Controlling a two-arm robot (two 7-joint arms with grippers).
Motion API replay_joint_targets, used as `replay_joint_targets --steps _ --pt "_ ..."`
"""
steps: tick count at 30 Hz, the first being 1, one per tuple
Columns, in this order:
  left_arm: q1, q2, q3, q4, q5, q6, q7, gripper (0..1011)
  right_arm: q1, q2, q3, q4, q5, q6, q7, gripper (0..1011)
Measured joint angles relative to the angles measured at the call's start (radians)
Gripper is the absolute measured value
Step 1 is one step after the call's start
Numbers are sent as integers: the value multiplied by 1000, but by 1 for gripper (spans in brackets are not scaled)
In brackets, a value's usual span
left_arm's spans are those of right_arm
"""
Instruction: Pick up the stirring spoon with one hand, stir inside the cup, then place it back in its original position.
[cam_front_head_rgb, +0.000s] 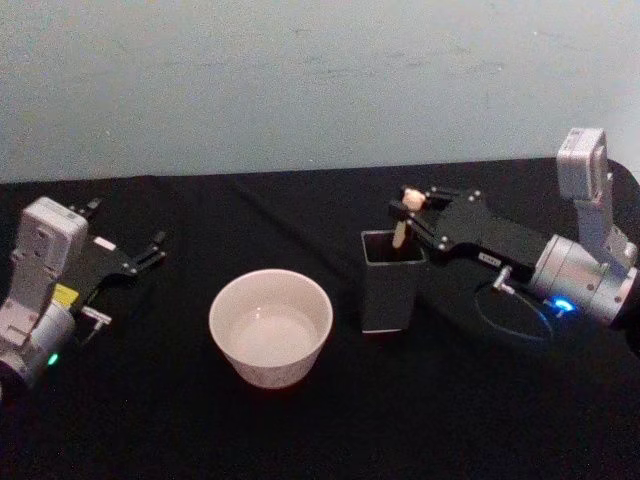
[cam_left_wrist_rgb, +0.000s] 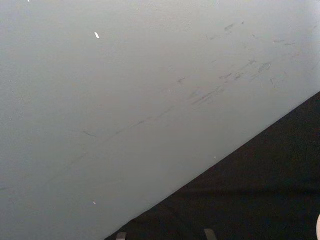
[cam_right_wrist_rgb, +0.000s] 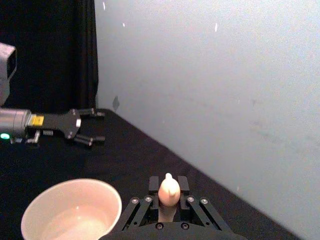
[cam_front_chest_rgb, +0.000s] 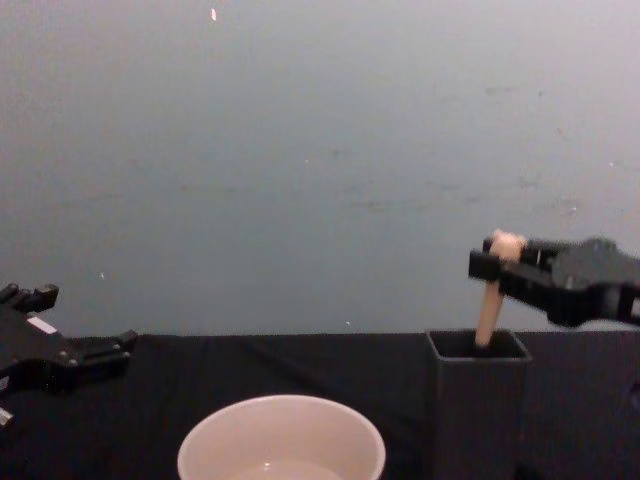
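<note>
Head view: the right gripper (cam_front_head_rgb: 412, 205) reaches in from the right, fingers clamped on the spoon (cam_front_head_rgb: 401, 228) just under its bear head. The spoon stands in the dark grey holder (cam_front_head_rgb: 392, 295), beside the cream cup (cam_front_head_rgb: 270, 325). The left gripper (cam_front_head_rgb: 128, 222) hovers far left above the table (cam_front_head_rgb: 180, 420), fingers apart.

We're seeing the stirring spoon (cam_front_head_rgb: 401, 228) standing near-upright in the dark grey square holder (cam_front_head_rgb: 392, 290) directly under the right gripper (cam_front_head_rgb: 408, 205), which is pinching its bear head. The cream cup (cam_front_head_rgb: 270, 365) is sitting upright to that gripper's left, apart from the holder.
</note>
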Motion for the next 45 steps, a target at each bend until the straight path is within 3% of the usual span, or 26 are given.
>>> replay_joint_targets --steps 14,25,33,41,45 --pt "0 0 0 0 0 0 0 1001 -44 29 58 -146 12 -26 -25 212" --pt "0 0 0 0 0 0 0 1001 -40 12 84 -193 36 -62 -20 212" --pt "0 0 0 0 0 0 0 1001 4 -29 38 -146 36 -72 21 212" --pt "0 0 0 0 0 0 0 1001 53 -75 -47 -80 3 -73 63 212" --pt "0 0 0 0 0 0 0 1001 60 -85 -71 -66 -6 -73 74 212"
